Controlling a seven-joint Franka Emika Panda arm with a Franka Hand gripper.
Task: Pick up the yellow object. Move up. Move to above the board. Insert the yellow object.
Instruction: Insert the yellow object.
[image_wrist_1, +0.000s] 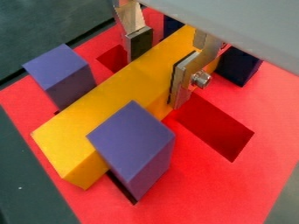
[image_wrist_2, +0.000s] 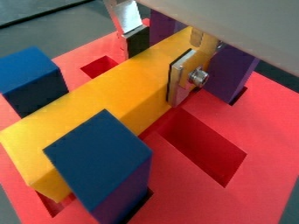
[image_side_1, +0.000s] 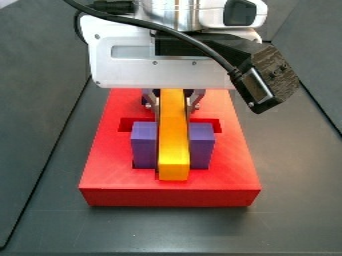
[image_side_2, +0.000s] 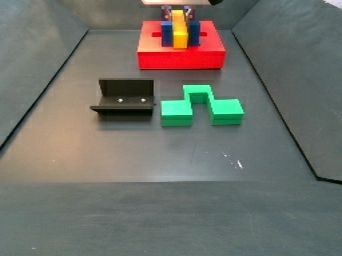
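The gripper is flanked closely by purple posts beside the yellow object on the board. Open floor is left around the fixture and green notched block.

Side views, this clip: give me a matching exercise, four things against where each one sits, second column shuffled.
Things:
1. yellow object
2. green block
3. fixture
4. gripper

Places:
A. on the dark floor, beside the fixture
B. on the dark floor, apart from the board
C. above the board, fingers at the bar's sides
D. lying between the purple posts on the board

Pairs: 1-D, 2-A, 3-B, 4-C
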